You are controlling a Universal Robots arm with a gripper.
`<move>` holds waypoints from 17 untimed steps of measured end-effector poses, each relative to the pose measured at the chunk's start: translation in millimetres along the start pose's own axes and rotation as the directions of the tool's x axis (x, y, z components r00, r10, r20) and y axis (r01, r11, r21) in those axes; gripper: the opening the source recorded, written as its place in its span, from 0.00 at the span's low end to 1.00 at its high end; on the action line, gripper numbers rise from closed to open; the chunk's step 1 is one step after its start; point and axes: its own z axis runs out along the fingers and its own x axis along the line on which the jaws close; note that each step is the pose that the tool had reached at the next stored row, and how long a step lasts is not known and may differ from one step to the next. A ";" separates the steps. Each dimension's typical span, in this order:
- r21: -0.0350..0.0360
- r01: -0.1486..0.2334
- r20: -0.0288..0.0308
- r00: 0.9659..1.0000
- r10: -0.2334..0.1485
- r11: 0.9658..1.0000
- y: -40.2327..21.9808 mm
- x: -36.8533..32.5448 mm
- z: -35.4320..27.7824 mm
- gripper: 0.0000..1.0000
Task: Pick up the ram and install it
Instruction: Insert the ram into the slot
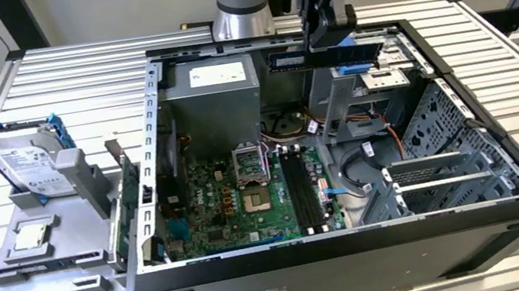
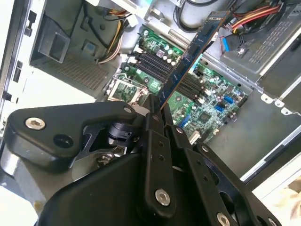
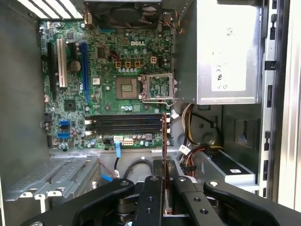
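My gripper (image 1: 331, 36) hangs above the back of the open computer case (image 1: 358, 254), shut on the ram (image 1: 290, 60), a long dark blue circuit stick held level to the right of the power supply in the exterior view. In the second wrist view the ram (image 2: 194, 49) sticks out from between the black fingers (image 2: 151, 123), over the green motherboard (image 2: 207, 89). The first wrist view sees the ram (image 3: 164, 136) edge-on, crossing one end of the black memory slots (image 3: 124, 125). In the exterior view those slots (image 1: 299, 186) lie well below the gripper.
A silver hard drive in a blue bracket (image 1: 31, 164) stands on a grey holder at the exterior view's left, with a small square chip (image 1: 34, 235) in front of it. Inside the case are the power supply (image 1: 215, 90), the processor socket (image 1: 251, 185), cables and a metal drive cage (image 1: 446, 156).
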 end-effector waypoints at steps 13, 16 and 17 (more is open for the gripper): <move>0.008 -0.155 -0.001 0.988 0.155 0.988 -0.3 5.2 -0.3 0.00; 0.009 -0.177 -0.001 0.984 0.177 0.984 -0.4 6.9 -0.3 0.00; 0.009 -0.184 -0.001 0.983 0.184 0.983 -0.4 7.1 -0.3 0.00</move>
